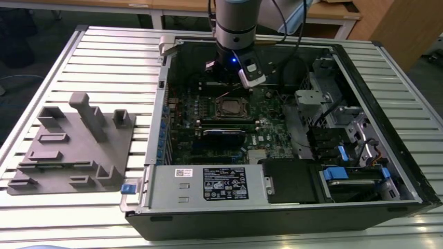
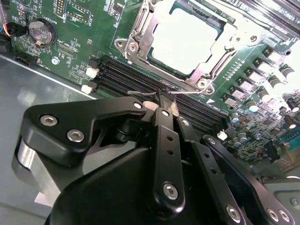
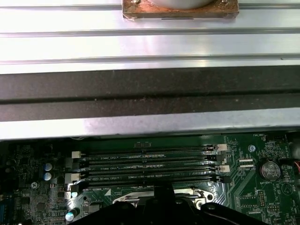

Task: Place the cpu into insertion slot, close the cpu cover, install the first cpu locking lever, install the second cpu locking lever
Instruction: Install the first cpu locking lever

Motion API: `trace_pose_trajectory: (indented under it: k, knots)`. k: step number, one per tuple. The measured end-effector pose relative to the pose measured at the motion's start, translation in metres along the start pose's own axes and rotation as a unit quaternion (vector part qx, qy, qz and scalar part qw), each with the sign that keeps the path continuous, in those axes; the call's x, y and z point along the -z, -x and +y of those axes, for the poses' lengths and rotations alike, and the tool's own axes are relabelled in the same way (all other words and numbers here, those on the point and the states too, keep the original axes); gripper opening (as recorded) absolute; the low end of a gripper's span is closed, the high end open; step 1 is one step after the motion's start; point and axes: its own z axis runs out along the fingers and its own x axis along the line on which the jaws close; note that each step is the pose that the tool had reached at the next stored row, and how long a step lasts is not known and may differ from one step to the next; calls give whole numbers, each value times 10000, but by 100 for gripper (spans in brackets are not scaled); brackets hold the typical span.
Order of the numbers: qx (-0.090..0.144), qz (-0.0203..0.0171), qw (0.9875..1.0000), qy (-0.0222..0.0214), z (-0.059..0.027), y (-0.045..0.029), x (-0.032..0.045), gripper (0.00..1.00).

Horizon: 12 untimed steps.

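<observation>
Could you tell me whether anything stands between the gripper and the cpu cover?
Nothing visible does. In the second wrist view the gripper sits over the memory slots, at the edge of the cpu cover, beside a thin wire lever.

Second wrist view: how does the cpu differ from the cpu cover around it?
The cpu is a solid, plain, pale square plate; the cpu cover is an open frame with a cut-out middle. The cpu sits in the middle, while the cpu cover rims it. The cpu cover carries screw heads at its corners; the cpu's top has none. Both are silvery metal and lie flat on the green board.
</observation>
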Motion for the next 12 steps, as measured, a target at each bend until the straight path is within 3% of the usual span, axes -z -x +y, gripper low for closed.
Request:
trace_pose_trajectory:
  k: [12]
  knots:
    - [0, 0, 10000, -1, 21, 6, -7, 11]
